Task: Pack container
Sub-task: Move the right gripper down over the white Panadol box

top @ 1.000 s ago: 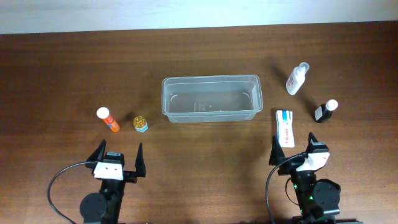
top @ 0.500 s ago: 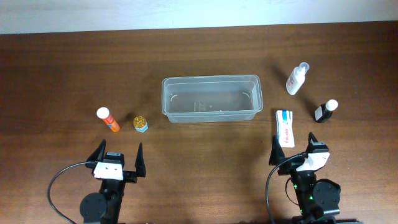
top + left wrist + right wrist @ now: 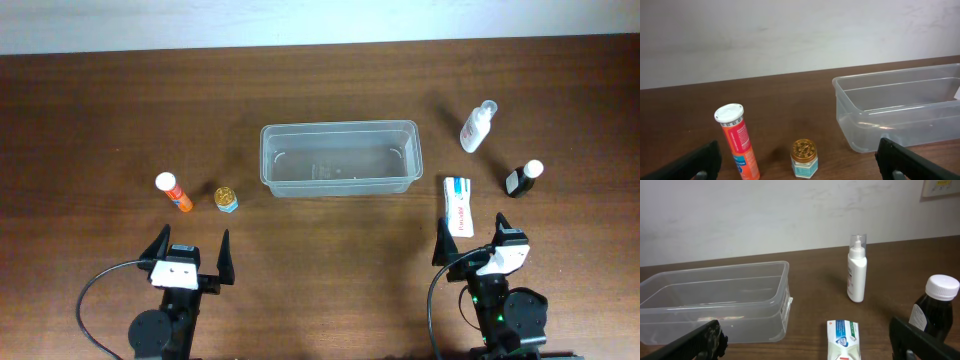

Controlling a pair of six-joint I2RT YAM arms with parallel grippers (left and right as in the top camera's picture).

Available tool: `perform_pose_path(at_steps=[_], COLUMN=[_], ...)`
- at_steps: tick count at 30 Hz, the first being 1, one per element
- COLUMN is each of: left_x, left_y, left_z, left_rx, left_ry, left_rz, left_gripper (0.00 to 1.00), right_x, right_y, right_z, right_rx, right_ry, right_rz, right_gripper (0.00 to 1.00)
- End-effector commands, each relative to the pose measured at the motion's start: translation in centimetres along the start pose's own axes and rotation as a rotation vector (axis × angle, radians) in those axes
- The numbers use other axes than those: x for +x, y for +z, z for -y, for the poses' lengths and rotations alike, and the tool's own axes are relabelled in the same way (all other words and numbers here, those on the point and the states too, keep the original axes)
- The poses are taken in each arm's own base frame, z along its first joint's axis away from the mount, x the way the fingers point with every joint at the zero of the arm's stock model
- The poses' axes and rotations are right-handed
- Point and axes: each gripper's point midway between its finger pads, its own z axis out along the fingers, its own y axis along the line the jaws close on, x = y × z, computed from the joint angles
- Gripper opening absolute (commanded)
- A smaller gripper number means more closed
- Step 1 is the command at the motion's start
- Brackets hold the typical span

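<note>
The clear plastic container [image 3: 340, 158] sits empty at the table's middle; it also shows in the left wrist view [image 3: 900, 112] and the right wrist view [image 3: 715, 300]. An orange tube with a white cap [image 3: 174, 193] [image 3: 737, 140] and a small gold-lidded jar [image 3: 227, 200] [image 3: 804, 158] stand left of it. A white box [image 3: 458, 205] [image 3: 843, 339], a white spray bottle [image 3: 477, 127] [image 3: 856, 275] and a dark bottle with a white cap [image 3: 523, 178] [image 3: 935, 307] lie right of it. My left gripper [image 3: 190, 250] [image 3: 800, 160] and right gripper [image 3: 470, 238] [image 3: 805, 340] are open and empty near the front edge.
The table [image 3: 320, 90] is dark brown wood. A pale wall [image 3: 800, 35] runs along its far edge. Black cables loop by both arm bases at the front.
</note>
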Motion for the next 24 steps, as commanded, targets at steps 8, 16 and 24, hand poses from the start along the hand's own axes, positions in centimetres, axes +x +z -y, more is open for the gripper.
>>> perform_pose_path(at_steps=[8, 16, 24], left_x=[0.1, 0.1, 0.1], left_y=[0.0, 0.0, 0.0], left_z=[0.2, 0.2, 0.2], left_rx=[0.012, 0.012, 0.012], left_ry=[0.012, 0.012, 0.012], left_rz=[0.002, 0.002, 0.002], left_gripper=[0.99, 1.00, 0.99], right_x=[-3.6, -11.0, -10.0], right_y=[-1.5, -3.4, -2.8], right_z=[-5.9, -6.1, -0.3], right_rx=[-0.335, -0.284, 0.072], right_ry=[-0.022, -0.070, -0.191], right_rz=[0.108, 0.144, -0.334], right_gripper=[0.98, 0.98, 0.98])
